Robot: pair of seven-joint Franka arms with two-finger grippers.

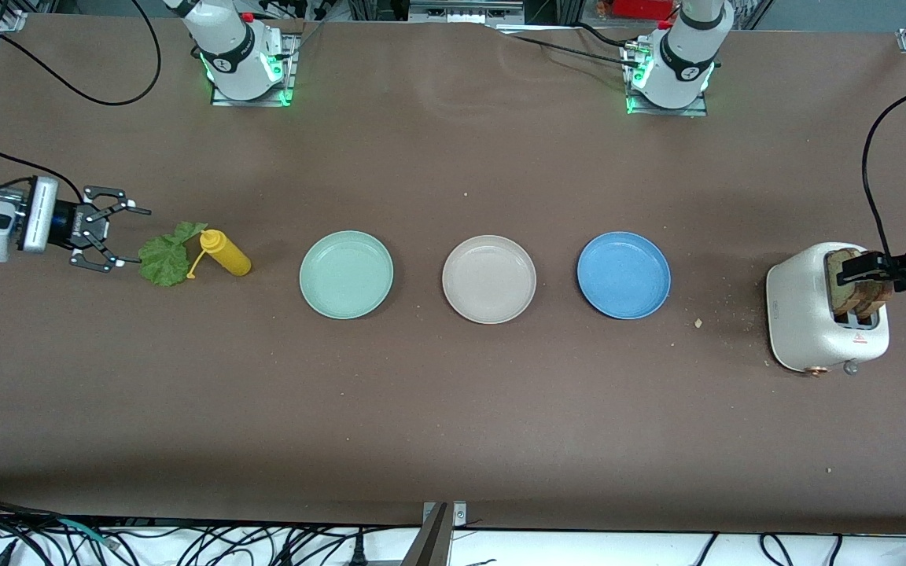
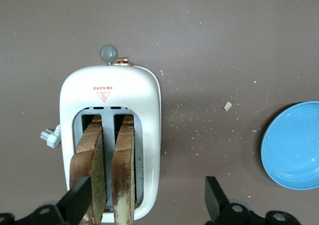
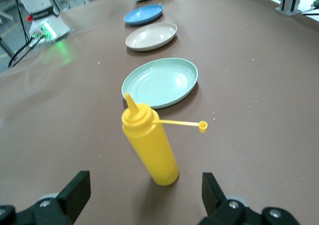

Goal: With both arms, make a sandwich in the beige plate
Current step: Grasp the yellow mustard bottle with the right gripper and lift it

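Brown worktop (image 1: 453, 409) w/ three plates in a row across the middle: mint-green plate (image 1: 347, 274) toward the right arm's end, beige plate (image 1: 489, 278) in the centre, blue plate (image 1: 624, 274) toward the left arm's end; all three bare inside. Right end effector (image 1: 124, 240) hovers over the right arm's end of the worktop, fingers spread wide, holding nothing, just beside the lettuce leaf (image 1: 166, 255). Leaf lies flat on the worktop, touching a yellow squeeze bottle (image 1: 225, 252) that stands upright w/ its cap hanging off to one side; in the right wrist view the bottle (image 3: 150, 145) stands between the spread fingers' line of sight, mint-green plate (image 3: 160, 81) next along. Left end effector (image 1: 862, 273) is over the white toaster (image 1: 815, 310) at the left arm's end, fingers spread. Two toasted bread slices (image 2: 104, 172) stand upright in the toaster slots, dark crusts showing; one finger (image 2: 77, 201) is beside the outer slice, the other well clear of the toaster body (image 2: 109, 93); cannot tell if it touches bread. Crumbs scattered on the worktop between toaster and blue plate (image 2: 294, 145).
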